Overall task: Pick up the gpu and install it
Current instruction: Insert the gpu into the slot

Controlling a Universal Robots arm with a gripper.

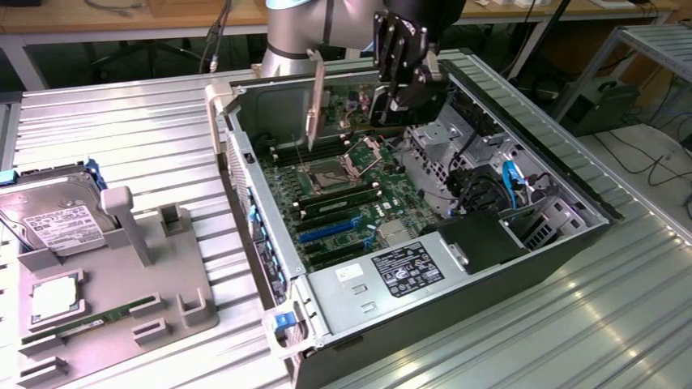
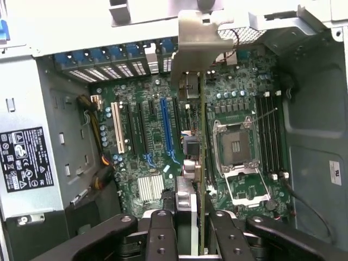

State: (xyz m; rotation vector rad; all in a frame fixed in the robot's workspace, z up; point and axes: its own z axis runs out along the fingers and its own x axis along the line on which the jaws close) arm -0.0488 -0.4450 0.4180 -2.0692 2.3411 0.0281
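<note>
Over the open computer case (image 1: 454, 324), the hand (image 1: 403, 81) clamps the gpu (image 1: 316, 105) — card upright, pinched at one end.

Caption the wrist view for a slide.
Gripper holds the gpu edge-on over the motherboard inside the open computer case.

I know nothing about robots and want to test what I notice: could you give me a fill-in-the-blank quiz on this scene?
1. The gripper is shut on the ____, held on edge.
2. It holds it over the open computer ____.
3. The hard drive lies on the grey tray at the exterior view's ____.
Missing words: gpu; case; left.
</note>
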